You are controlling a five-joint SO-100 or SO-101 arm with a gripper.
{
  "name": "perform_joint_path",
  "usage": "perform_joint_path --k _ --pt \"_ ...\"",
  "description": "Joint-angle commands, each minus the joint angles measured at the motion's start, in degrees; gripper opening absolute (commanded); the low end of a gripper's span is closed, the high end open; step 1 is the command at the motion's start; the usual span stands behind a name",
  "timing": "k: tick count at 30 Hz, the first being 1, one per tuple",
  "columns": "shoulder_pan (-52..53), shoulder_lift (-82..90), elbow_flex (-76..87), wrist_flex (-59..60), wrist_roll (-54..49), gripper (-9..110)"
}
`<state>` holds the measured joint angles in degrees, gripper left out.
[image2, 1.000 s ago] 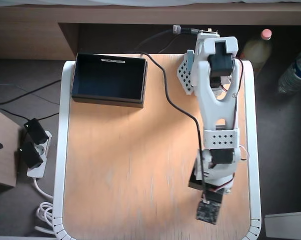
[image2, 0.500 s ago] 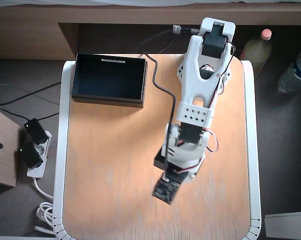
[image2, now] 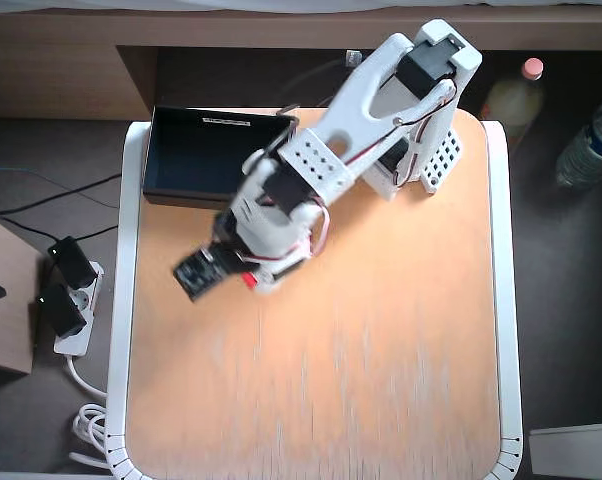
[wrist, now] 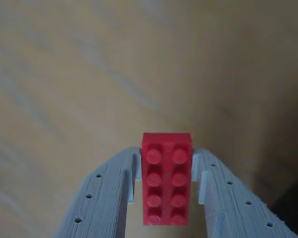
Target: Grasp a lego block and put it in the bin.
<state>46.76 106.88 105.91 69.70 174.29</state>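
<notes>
Red brick [wrist: 167, 178] clamped lengthwise between the two pale ribbed fingers [wrist: 107, 198] of the gripper [wrist: 167, 171], studs facing the wrist camera in two rows of four. Held clear above blurred tan tabletop [wrist: 65, 74] in the wrist view; dark patch at the lower right corner of that view, too blurred to identify.

Seen from overhead as a small speck of red [image2: 249, 281] under the wrist, just right of the black camera module [image2: 199, 272]. Gripper [image2: 253, 278] mostly hidden beneath the wrist there; grip itself confirmed only by the wrist view.

Positioned over the table's [image2: 381, 380] upper left quarter in the overhead view, just below the near wall of the bin [image2: 181, 195] and not yet over its opening. Black, shallow, open-topped, with a white label strip on its far long edge; sitting at the table's top left corner.

White arm [image2: 361, 115] stretched diagonally from its base at the top right of the table down toward the left, red and black wires looped along it.

Around the table on the dark floor: power strip [image2: 71, 310] with plugs at left, two bottles [image2: 516, 90] at upper right.
</notes>
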Motion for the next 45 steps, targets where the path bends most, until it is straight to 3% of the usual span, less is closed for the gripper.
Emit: perform_joint_path --k 1,25,33,45 --pt "8.17 5.01 -8.88 0.70 2.37 0" --pt "35.42 5.01 -8.88 7.12 13.62 0" --pt "37.44 1.41 -8.88 5.36 13.36 0" --pt "37.35 -6.06 -8.79 -6.24 9.67 0"
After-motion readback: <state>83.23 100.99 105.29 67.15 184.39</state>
